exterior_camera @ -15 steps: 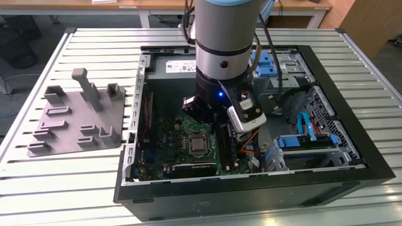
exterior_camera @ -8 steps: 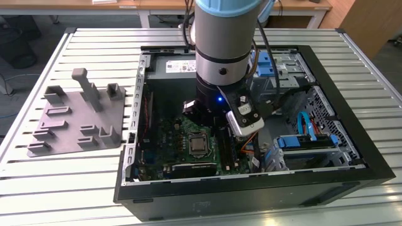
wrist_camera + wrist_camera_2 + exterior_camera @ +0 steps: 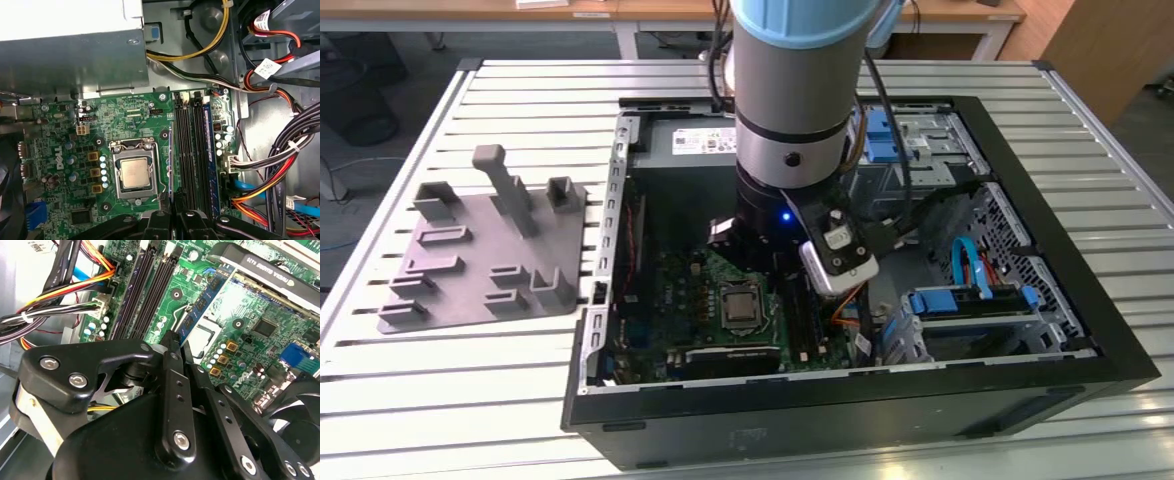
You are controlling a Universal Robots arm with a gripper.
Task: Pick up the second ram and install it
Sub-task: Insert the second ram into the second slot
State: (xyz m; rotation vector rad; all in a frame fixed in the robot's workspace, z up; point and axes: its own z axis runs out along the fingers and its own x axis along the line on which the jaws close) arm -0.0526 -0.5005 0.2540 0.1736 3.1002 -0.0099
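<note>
My gripper [image 3: 175, 337] is shut on the second ram [image 3: 202, 302], a thin blue stick with black chips that juts out from between the fingers. I see the ram edge-on, as a thin blue line [image 3: 171, 160], hanging over the green motherboard [image 3: 65, 130] between the processor socket [image 3: 135, 172] and the black memory slots [image 3: 190, 150]. Another blue stick [image 3: 210, 150] stands in the slot on the cable side. In the exterior view the arm [image 3: 787, 150] reaches down into the open computer case [image 3: 1041, 330].
A grey plastic tray [image 3: 480, 250] with upright pegs lies on the slatted table at the exterior view's left. Bundles of coloured cables [image 3: 280, 165] crowd the space beside the slots. The silver power supply [image 3: 70, 55] sits next to the board. A black fan [image 3: 300, 420] is close to the gripper.
</note>
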